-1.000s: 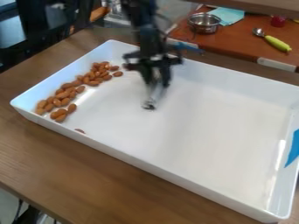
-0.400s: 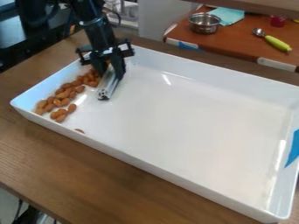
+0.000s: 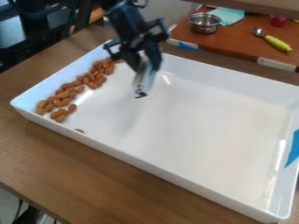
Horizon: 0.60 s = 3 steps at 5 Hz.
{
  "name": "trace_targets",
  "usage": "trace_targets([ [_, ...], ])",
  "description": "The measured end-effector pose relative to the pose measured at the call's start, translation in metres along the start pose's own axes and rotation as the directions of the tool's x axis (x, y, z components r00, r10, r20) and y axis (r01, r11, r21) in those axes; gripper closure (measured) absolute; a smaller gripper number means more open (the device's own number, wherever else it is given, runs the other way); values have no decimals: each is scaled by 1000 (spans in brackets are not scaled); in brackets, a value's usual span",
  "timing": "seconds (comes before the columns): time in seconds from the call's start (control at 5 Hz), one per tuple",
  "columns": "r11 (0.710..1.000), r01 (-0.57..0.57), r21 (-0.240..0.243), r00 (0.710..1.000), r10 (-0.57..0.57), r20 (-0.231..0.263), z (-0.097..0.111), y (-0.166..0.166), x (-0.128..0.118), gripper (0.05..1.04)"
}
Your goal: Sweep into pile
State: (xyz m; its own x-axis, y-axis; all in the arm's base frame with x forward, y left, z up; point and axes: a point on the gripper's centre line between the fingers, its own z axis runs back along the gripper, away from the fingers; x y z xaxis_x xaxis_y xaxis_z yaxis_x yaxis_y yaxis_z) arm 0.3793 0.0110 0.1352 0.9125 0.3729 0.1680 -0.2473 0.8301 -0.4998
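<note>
1. One white rectangular tray (image 3: 198,131) with raised walls sits on a brown wooden table (image 3: 88,175).
2. About thirty almonds (image 3: 62,94) lie in the tray; they overlap and the arm crowds the upper ones, so an exact count cannot be told.
3. Most of them form one long, uneven band beside the tray's left wall, running from the lower left corner up toward the upper left corner. Some touch or rest on one another.
4. Three almonds bunch near the lower left corner, just beside the band's lower end. One single almond (image 3: 79,130) lies well apart from the upper cluster, against the near wall, which partly hides it.
5. The almonds are whole, oval and pointed, with reddish-brown skins, some catching the light.
6. One black gripper (image 3: 146,65) is over the upper left part of the tray, to the right of the upper almonds. Its fingers are closed on one silvery metal bar (image 3: 144,80), which slants down between them, apart from the almonds. Whether the bar touches the tray floor cannot be told.
7. Blue tape (image 3: 293,148) marks the tray's right end.
8. On an orange-brown side table (image 3: 234,43) are one steel bowl (image 3: 204,23), one teal cloth (image 3: 227,15), and one spoon with a yellow-green handle (image 3: 278,43).
</note>
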Motion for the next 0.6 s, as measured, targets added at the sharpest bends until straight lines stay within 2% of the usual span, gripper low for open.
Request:
trace_targets([
  [0.2,1000,1,-12,1000,-1,-5,-10,-34,-12,701],
  [0.4,992,90,90,993,-83,-82,-49,-72,-46,701],
  [0.6,983,115,143,983,-91,-161,-82,-79,-67,701],
])
